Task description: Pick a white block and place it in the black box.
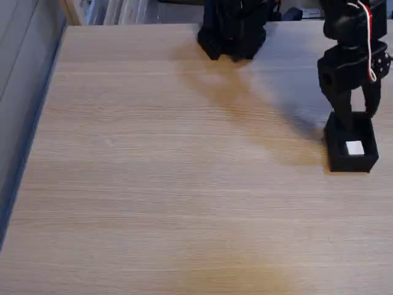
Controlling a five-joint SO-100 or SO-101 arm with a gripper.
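Observation:
The black box (pixel 351 163) stands on the wooden table at the right of the fixed view. Inside it lies the white block (pixel 355 148), resting on the box floor and touched by nothing. My gripper (pixel 357 113) hangs just above the box's far rim, fingers pointing down and spread apart, open with nothing between them. One fingertip (pixel 342 117) reaches down to the far left part of the rim, the other (pixel 372 109) sits above the far right corner.
The arm's black base (pixel 232 27) stands at the table's far edge, centre. The table's left edge (pixel 37 123) runs diagonally along a blue-grey floor strip. Bare wooden tabletop (pixel 172 184) spreads across the left and front.

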